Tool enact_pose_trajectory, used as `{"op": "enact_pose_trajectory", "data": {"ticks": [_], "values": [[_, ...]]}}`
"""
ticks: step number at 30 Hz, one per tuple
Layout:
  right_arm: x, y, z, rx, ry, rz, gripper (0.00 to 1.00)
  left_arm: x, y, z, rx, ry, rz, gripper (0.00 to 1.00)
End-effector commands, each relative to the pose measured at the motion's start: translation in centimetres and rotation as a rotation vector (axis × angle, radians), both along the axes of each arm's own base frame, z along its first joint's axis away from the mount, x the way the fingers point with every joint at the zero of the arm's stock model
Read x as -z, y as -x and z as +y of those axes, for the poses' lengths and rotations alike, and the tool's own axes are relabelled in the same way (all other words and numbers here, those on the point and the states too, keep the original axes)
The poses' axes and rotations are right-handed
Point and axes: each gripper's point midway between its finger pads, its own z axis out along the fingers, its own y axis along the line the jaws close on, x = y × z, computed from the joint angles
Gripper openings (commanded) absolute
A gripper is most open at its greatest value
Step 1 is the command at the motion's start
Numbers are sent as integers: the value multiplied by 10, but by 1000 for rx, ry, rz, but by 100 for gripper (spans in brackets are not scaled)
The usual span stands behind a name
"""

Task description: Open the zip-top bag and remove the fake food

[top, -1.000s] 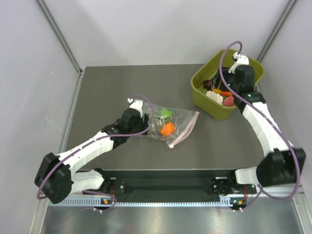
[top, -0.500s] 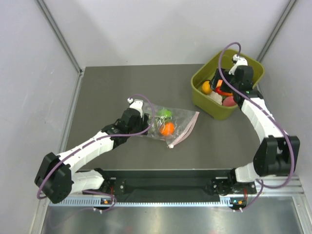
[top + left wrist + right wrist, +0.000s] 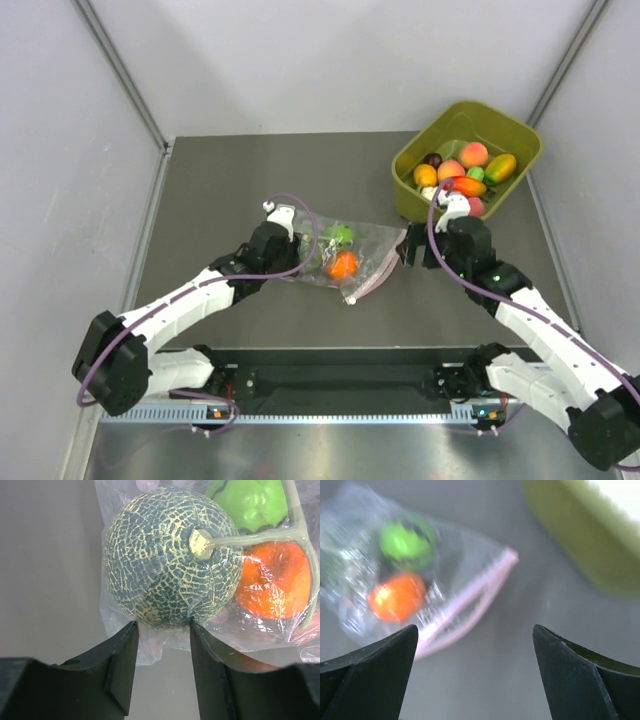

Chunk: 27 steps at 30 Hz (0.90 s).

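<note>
Top external: zip-top bag (image 3: pixel 345 255) lies on the table (image 3: pixel 240 180), between both grippers; its pink strip faces the right gripper (image 3: pixel 412 246).

Left wrist: left gripper (image 3: pixel 161 645) sits part open at the bag's closed end just below a netted melon; green and orange fake food (image 3: pixel 270 582) beyond. Film looks thin, slippery, light.

Right wrist: fingers spread wide, empty; pink strip ahead-left, best hold. Olive tub (image 3: pixel 580 535) ahead-right. No writing legible.

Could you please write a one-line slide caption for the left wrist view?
Left gripper sits part open at the zip-top bag below a netted toy melon.
</note>
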Motion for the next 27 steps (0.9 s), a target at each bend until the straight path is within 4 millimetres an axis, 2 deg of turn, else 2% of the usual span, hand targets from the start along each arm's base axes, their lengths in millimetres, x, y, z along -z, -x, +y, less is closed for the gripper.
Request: {"op": "enact_pose_trajectory", "data": {"ticks": [1,6,12,17,21,27], "values": [[25,21,-15,89,57,83,95,-20,-10,-6,1,28,-45,49],[53,37,-10,52,87,157,90,-20,-10,-6,2,29,-44,47],[79,37,4,21,85,198,90,-20,-9,-7,6,31,-44,46],[86,27,21,-4,50,187,90,-18,-10,-7,8,27,-37,46],[90,21,42,-57,-30,167,90,-15,-10,-8,12,23,-30,46],[78,12,69,-106,-132,93,90,-13,-11,-10,20,20,-25,46]]}}
